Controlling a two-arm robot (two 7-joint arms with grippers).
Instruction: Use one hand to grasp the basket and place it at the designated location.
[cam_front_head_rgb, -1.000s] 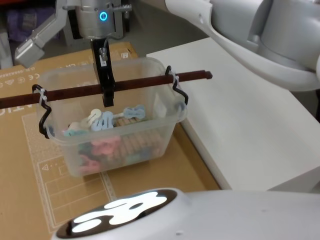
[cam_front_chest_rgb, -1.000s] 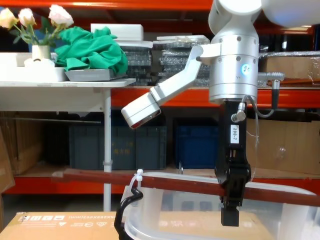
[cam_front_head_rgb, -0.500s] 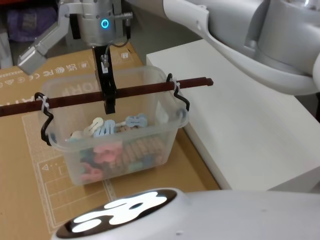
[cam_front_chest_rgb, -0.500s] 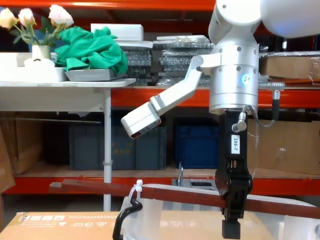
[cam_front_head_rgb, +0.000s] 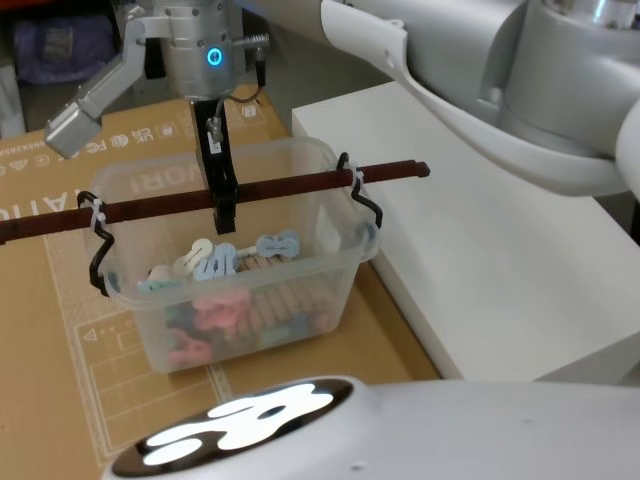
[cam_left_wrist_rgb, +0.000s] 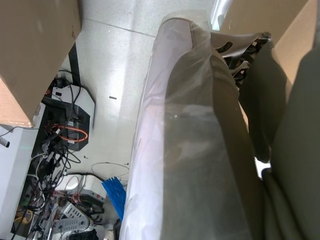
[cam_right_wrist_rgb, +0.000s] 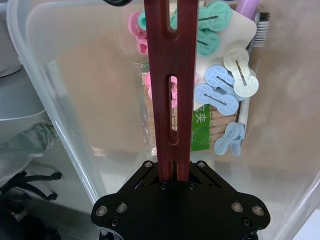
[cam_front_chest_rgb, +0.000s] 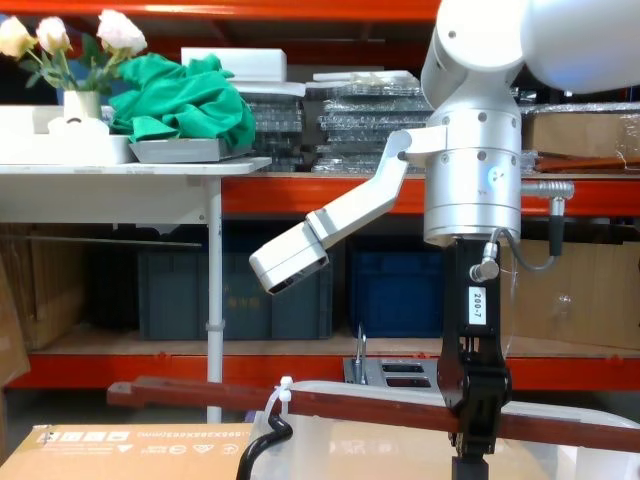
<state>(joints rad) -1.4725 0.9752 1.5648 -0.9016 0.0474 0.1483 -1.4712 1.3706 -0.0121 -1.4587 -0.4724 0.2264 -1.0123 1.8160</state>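
Gripper on the right arm (cam_front_head_rgb: 224, 215) is clamped tight on the middle of the dark red bar handle (cam_front_head_rgb: 140, 207) of the basket (cam_front_head_rgb: 300, 290), fingers pointing straight down with no gap beyond the bar itself. Basket is over the cardboard box (cam_front_head_rgb: 60, 330), right beside the white table (cam_front_head_rgb: 480, 250), with clothes pegs (cam_front_head_rgb: 215, 262) piled inside. Can't tell if its bottom touches the box.

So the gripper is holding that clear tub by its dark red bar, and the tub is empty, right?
Not empty. The right gripper is shut on the bar handle of the basket, but the right wrist view shows pastel clips lying inside it.
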